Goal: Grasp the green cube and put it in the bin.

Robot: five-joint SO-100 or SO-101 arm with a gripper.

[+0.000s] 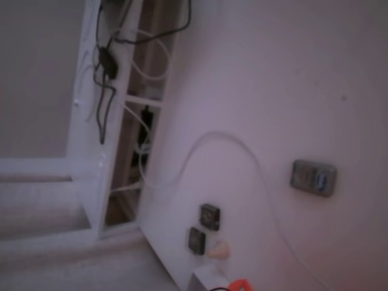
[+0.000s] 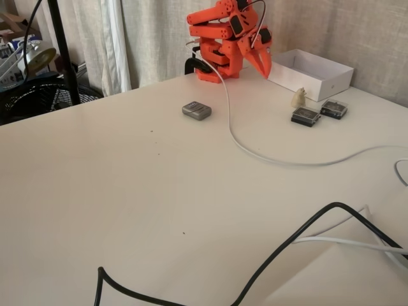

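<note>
Two views: neither one shows the small green cube anywhere on the big white table (image 2: pixel 127 191).
Cube place: I cannot tell. It may be hidden inside the bin or out of sight.
Way to the cube: I cannot say which way it lies from the claw, or how its long side points.
Bin: the open white cardboard box (image 2: pixel 331 76) sits just beside the claw, at the back of the table.
Claw: the pointy orange gripper (image 2: pixel 264 67) looks closed, and I see nothing in it.
Arm: the orange plastic robot arm (image 2: pixel 220 38) is folded up tight, claw tip pointing down, near the bin's edge.
Not the cube: the grey-silver flat gadget (image 2: pixel 196 110) and two small dark squares (image 2: pixel 305 116).
</note>
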